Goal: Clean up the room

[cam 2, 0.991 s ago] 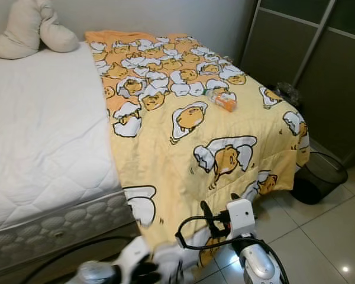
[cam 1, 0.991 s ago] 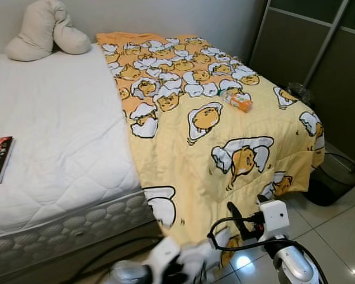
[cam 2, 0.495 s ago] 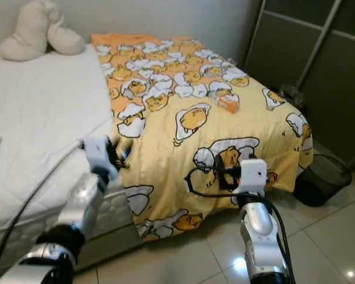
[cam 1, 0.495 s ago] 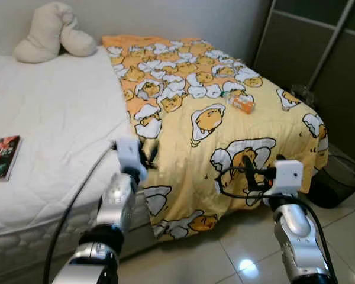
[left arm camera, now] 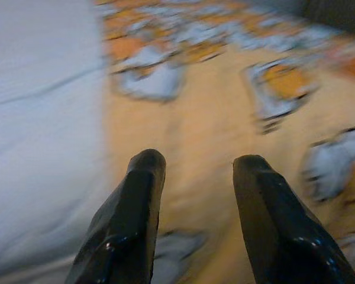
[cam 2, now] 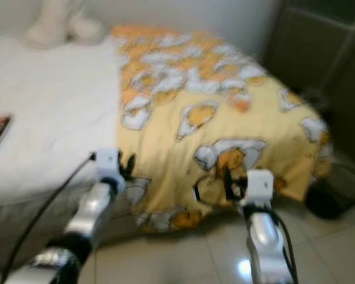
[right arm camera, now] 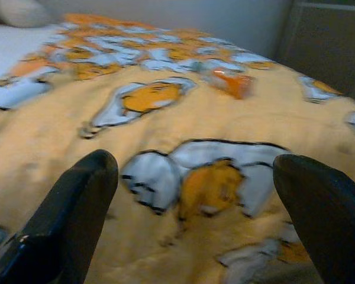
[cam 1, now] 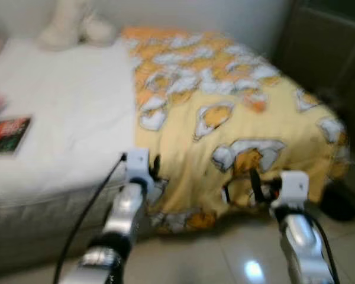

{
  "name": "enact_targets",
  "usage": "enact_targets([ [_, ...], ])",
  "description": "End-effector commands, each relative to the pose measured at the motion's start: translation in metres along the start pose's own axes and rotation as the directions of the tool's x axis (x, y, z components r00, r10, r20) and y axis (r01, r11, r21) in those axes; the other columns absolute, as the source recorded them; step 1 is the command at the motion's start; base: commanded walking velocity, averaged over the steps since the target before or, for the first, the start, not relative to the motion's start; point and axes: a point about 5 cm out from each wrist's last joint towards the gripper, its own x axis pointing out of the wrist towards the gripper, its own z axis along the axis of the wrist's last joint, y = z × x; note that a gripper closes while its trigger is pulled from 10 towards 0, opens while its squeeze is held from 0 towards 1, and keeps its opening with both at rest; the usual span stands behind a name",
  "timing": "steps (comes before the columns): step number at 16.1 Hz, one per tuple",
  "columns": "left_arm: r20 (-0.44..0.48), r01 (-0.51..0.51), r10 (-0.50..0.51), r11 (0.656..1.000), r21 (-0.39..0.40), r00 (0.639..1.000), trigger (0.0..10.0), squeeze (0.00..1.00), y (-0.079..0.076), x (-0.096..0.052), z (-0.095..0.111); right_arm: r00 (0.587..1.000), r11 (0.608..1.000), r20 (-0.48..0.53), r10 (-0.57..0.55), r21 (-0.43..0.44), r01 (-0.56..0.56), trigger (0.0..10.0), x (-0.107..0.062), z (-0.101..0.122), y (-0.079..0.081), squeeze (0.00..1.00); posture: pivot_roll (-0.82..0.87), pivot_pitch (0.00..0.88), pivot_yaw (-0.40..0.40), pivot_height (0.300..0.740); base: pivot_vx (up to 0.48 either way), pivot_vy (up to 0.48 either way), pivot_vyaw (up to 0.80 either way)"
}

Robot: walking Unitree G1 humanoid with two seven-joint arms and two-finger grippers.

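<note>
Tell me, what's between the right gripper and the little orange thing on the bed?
Just yellow blanket between the right gripper and the orange thing, in the right wrist view.

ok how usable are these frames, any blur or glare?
Both eye views are motion-blurred: the blanket print is smeared and the book unreadable; floor glare in the left eye view. Left wrist view is blurred too; right wrist view is softer than sharp.

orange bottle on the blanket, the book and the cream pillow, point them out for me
orange bottle (right arm camera: 232, 81), right wrist view, on its orange body.
book (cam 1: 8, 127), left eye view, middle of the dark cover, on the white mattress.
cream pillow (cam 1: 77, 28), left eye view, blurred middle, at the bed's head.
</note>
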Motion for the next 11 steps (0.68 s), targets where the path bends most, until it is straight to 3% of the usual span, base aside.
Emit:
enact_targets([
  [1,-0.007,0.002,-0.002,1.000,0.013,1.000,10.0,0.00,-0.004,0.001,0.001,1.000,1.000,-0.008,-0.019,-0.003,0.019,10.0,-0.005,-0.003,-0.008,0.00,0.09,0.000,0.017,0.740,0.000,-0.424,0.41],
  [3,0.011,0.008,-0.009,0.997,0.076,1.000,10.0,0.00,-0.008,0.001,0.002,0.999,1.000,-0.021,0.029,-0.007,-0.029,10.0,-0.008,-0.006,-0.005,0.00,0.09,0.000,0.019,0.740,0.157,-0.180,0.20],
  [4,0.018,0.033,-0.034,0.997,0.063,0.999,10.0,0.00,-0.011,0.002,0.004,0.999,0.999,-0.022,0.045,0.000,-0.045,10.0,-0.008,-0.007,-0.002,0.00,0.09,0.000,0.022,0.740,0.000,0.000,0.00],
  [7,0.069,-0.050,0.056,0.995,-0.085,0.996,10.0,0.00,-0.005,0.000,0.010,0.998,0.998,0.025,0.061,0.025,-0.061,10.0,-0.002,0.002,0.004,0.00,0.09,0.000,0.033,0.740,0.436,0.000,0.13],
  [10,0.096,-0.056,0.063,0.996,-0.069,0.993,10.0,0.00,-0.008,-0.001,0.014,0.994,0.995,0.036,0.101,0.013,-0.102,10.0,-0.001,0.005,0.009,0.00,0.09,0.000,0.032,0.740,0.480,0.000,0.00],
  [11,0.094,-0.052,0.058,0.996,-0.069,0.994,10.0,0.00,-0.009,0.000,0.014,0.994,0.995,0.036,0.098,0.017,-0.099,10.0,-0.001,0.004,0.008,0.00,0.09,0.000,0.029,0.740,0.480,0.000,0.75],
])
